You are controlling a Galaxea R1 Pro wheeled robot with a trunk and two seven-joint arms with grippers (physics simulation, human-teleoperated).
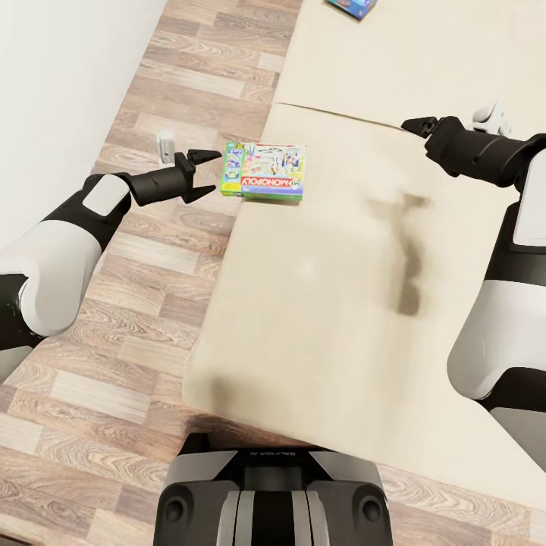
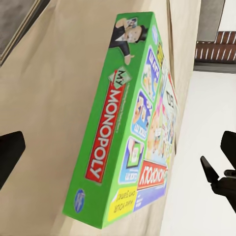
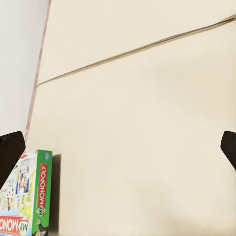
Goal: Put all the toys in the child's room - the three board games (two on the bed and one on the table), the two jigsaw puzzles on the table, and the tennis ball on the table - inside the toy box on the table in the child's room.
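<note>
head view, monopoly box [image 1: 263,172] just beside spread left gripper [image 1: 206,174], apart

Two board games sit on one bed [image 1: 364,303]: a green-edged Monopoly box [image 1: 264,171] at the mattress's left edge and a light-blue box [image 1: 353,6], cut off by the top edge of the head view. The mattress has two beige sections, divided by a single seam. Two robot arms reach in, each ending in one gripper with two dark fingers: the left gripper [image 1: 203,173] and the right gripper [image 1: 415,123]. One small white object [image 1: 164,147] stands on the wood-plank floor [image 1: 114,364] beside the wall. One dark shadow lies across the mattress.
</note>
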